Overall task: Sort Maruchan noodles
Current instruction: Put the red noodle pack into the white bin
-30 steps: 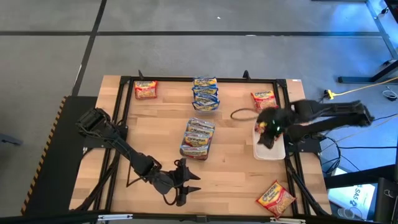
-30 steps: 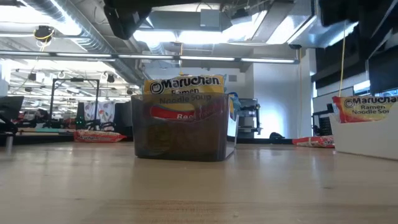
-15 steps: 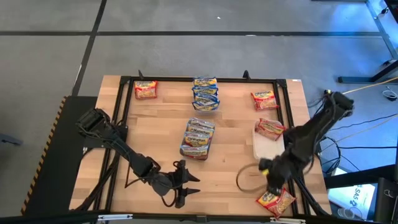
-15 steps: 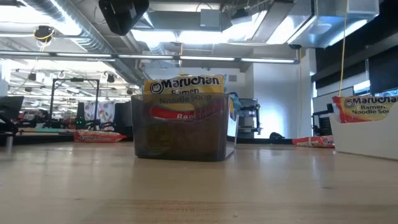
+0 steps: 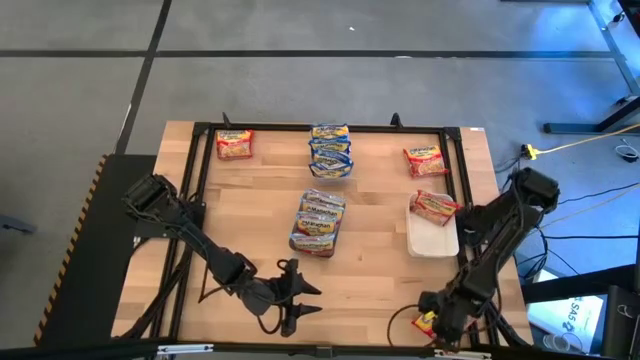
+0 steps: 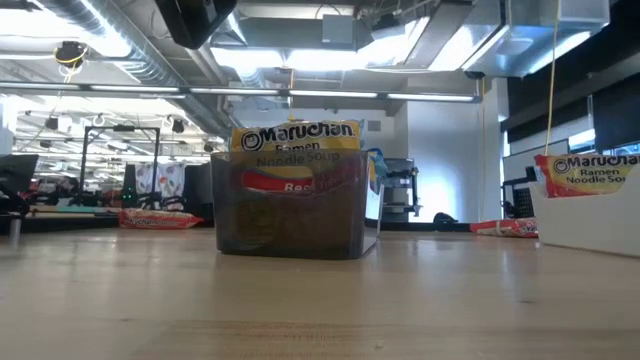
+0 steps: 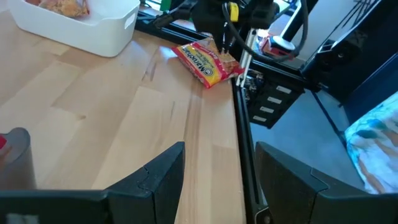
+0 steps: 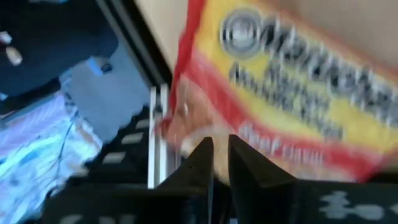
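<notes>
While the light wooden tabletop (image 5: 380,240) carries a white plastic tray (image 5: 432,240) near its right edge, the right gripper (image 5: 437,322) at the near right corner appears clenched on a yellow-and-red flat ramen packet (image 7: 207,60); the left gripper (image 5: 297,298), fingers spread and empty, waits near the front edge.

This is a big robot lab. Bare pipes (image 6: 90,40) and bright lights (image 6: 300,55) run along the ceiling, with work desks (image 6: 60,205) far behind the wooden counter (image 6: 320,300).
</notes>
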